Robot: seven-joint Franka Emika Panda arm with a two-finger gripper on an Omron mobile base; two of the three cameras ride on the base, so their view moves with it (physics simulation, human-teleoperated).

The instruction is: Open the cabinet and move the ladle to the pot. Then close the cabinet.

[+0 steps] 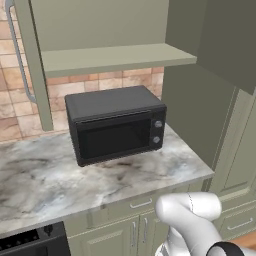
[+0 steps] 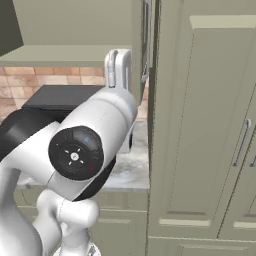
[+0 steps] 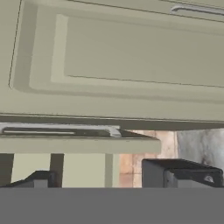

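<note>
The sage-green wall cabinet (image 1: 115, 57) above the counter stands open, and its bare bottom shelf and inside show. Its left door (image 1: 31, 65) is swung out edge-on, with a silver bar handle (image 1: 15, 52). The right door (image 2: 141, 45) also stands swung out, and its handle (image 2: 148, 40) is just right of my raised white hand (image 2: 117, 67). In the hand view the same handle (image 3: 57, 129) lies a little above my gripper (image 3: 111, 183), which is open and holds nothing. The ladle and the pot are out of view.
A black microwave (image 1: 116, 125) sits on the marble counter (image 1: 45, 175) under the cabinet. A tall green pantry cabinet (image 2: 200, 130) stands close on the right. Green base cabinets (image 1: 135, 225) run below, with a black stove edge (image 1: 30, 242) at the lower left.
</note>
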